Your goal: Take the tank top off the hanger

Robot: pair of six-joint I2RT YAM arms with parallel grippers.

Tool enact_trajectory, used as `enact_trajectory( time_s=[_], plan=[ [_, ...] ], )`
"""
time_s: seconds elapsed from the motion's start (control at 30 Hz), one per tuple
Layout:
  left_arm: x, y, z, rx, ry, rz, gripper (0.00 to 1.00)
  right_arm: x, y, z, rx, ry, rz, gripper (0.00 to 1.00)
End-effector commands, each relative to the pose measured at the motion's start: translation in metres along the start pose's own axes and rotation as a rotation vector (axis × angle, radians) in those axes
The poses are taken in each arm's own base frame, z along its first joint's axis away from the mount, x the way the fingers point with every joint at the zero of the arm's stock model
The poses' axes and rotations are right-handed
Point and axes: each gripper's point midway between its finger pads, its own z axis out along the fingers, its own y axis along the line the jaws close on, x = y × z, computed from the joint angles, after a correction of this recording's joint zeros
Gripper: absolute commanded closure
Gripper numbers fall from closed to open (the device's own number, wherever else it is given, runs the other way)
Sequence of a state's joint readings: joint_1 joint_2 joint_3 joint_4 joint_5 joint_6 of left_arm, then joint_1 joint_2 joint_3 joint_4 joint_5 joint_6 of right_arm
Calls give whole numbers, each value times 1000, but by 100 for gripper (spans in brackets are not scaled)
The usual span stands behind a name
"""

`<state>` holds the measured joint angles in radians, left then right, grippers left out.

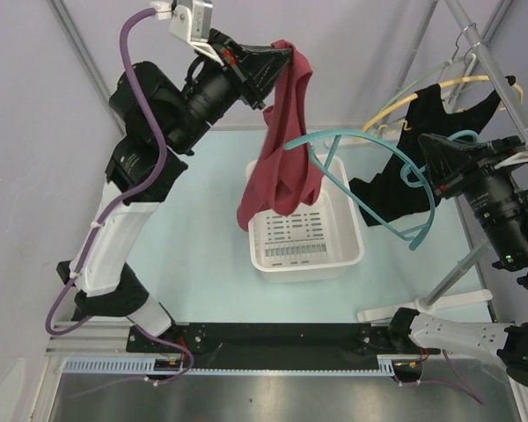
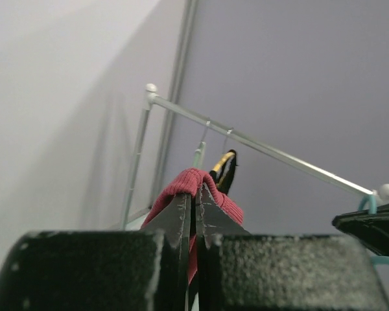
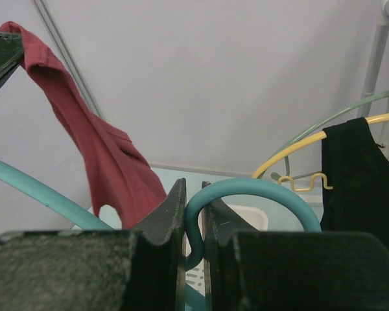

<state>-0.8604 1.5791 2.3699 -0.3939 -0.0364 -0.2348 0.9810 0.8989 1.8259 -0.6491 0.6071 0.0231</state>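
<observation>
A dark red tank top (image 1: 284, 141) hangs from my left gripper (image 1: 284, 54), which is shut on its strap high above the white basket (image 1: 350, 230). In the left wrist view the red cloth (image 2: 201, 183) bulges over the closed jaws. My right gripper (image 1: 425, 161) is shut on the hook of a teal hanger (image 1: 361, 138); the hanger's arms reach left, one passing across the hanging top. In the right wrist view the teal hook (image 3: 246, 189) sits between the jaws, and the red top (image 3: 104, 155) hangs at left.
A black garment (image 1: 422, 158) on a yellow hanger (image 1: 440, 88) hangs from a metal rack (image 1: 488, 61) at the right, with a pale green hanger beside it. The rack's legs stand near my right arm. The basket sits mid-table on a light blue surface.
</observation>
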Motion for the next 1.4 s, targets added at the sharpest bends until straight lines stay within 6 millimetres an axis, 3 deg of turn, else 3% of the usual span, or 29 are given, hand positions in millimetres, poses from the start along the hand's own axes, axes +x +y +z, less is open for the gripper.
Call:
enact_trajectory(
  time_s=[0.0,0.03,0.27,0.57,0.73,1.2,1.37],
  plan=[
    [-37,-40,3,218,-99,-110,100,-3,3,0,-12,-13,27,100],
    [-50,-45,-1,245,-126,-118,100,-1,4,1,-10,-8,26,100],
    [-73,-69,-4,422,-195,-235,100,10,5,5,-4,6,21,100],
    [-43,-59,19,456,-115,-334,100,18,4,4,3,22,27,100],
    [-43,-58,21,512,-100,-376,100,22,3,6,12,30,18,100],
    [-102,-57,7,648,-325,-486,100,24,6,10,12,31,20,100],
    [-76,-52,22,637,-240,-528,100,26,6,10,8,35,23,100]
  ],
)
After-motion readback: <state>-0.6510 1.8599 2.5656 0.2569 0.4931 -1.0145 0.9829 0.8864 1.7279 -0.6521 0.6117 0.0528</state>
